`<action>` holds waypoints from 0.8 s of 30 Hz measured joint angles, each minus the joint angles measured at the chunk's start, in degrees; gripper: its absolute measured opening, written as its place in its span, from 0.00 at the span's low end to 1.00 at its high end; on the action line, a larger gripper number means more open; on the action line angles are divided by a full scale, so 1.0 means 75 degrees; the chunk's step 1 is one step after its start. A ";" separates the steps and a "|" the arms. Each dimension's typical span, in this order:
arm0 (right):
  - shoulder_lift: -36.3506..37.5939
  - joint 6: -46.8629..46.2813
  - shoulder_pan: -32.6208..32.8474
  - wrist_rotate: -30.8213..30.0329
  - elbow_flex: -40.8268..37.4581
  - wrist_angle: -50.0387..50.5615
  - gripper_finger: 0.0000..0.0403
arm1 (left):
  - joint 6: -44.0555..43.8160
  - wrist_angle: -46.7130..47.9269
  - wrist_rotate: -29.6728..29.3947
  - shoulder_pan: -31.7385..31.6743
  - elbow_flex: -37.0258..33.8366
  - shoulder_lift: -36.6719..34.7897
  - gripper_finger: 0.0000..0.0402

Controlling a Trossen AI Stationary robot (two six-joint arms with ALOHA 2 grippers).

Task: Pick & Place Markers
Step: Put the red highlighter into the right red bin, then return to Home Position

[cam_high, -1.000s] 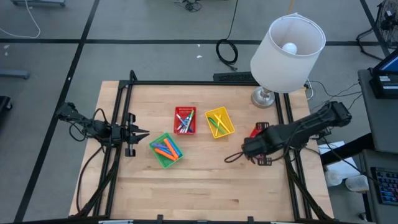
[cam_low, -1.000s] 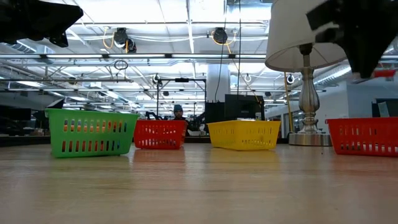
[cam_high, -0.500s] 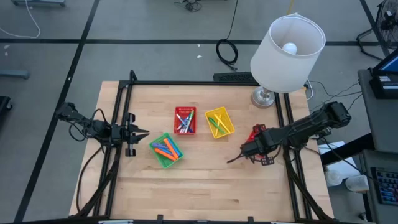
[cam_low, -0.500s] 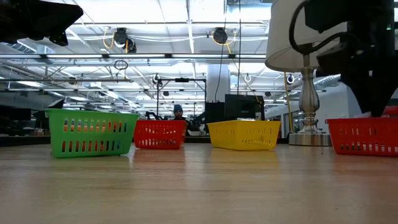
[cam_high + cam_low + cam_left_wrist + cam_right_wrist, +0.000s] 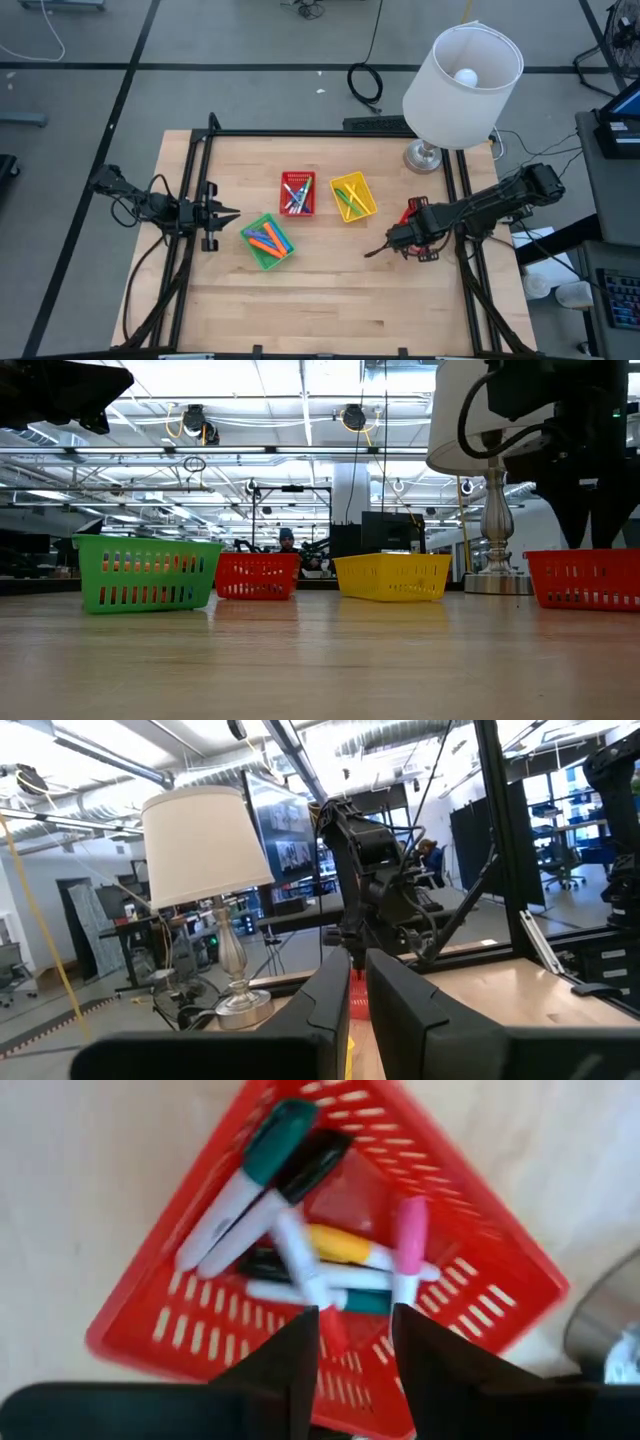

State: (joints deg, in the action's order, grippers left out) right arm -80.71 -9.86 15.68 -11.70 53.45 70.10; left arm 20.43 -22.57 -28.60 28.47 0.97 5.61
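Right pincer (image 5: 352, 1342) poised, fingers parted, above basketed markers (image 5: 300, 1250)

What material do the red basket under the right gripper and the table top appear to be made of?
The red basket looks like moulded plastic, slightly glossy, judging by its uniform colour and regular slotted walls. The table top looks like pale wood with a matte finish: parallel plank seams and grain show. The right gripper hangs above the basket's markers.

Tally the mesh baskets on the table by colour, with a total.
Green basket: 1
Red: 2, the middle red basket and the far-right red basket
Yellow basket: 1
Total: 4
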 joint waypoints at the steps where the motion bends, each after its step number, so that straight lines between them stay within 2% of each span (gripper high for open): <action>1: 0.0000 -0.0066 0.0000 -0.0121 0.0000 -0.0002 0.30 | 0.0029 -0.0021 0.0000 0.0000 0.0000 0.0001 0.12; 5: 0.0369 -0.0473 0.0054 -0.0661 0.0000 -0.0552 0.29 | 0.0059 -0.0213 -0.0004 0.0000 -0.0001 0.0003 0.12; 9: 0.1733 0.0077 0.0349 -0.0975 0.0003 -0.2195 0.22 | -0.0366 0.0018 -0.0539 0.0000 0.0346 0.0000 0.12; 13: 0.3473 0.0648 0.0599 -0.1645 -0.0196 -0.3825 0.13 | -0.0563 0.1839 -0.0983 -0.0006 0.1130 0.0002 0.08; 15: 0.4388 0.0843 0.0658 -0.1756 -0.0533 -0.4650 0.07 | -0.0657 0.2694 -0.1401 -0.0062 0.1474 0.0003 0.03; 18: 0.5759 0.1176 0.0676 -0.1566 -0.1270 -0.5805 0.01 | -0.0891 0.3519 -0.1924 -0.0220 0.1892 0.0000 0.02; 21: 0.7038 0.1293 0.0674 -0.1057 -0.2180 -0.6907 0.02 | -0.0942 0.3926 -0.1859 -0.0407 0.2064 0.0000 0.01; 24: 0.8135 0.1172 0.0673 -0.1004 -0.3203 -0.7916 0.01 | -0.0695 0.4018 -0.1054 -0.0601 0.2024 -0.0001 0.01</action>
State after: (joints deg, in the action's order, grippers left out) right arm -19.69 -1.07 20.73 -19.23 29.43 10.73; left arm 15.21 7.56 -36.50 23.96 16.15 5.60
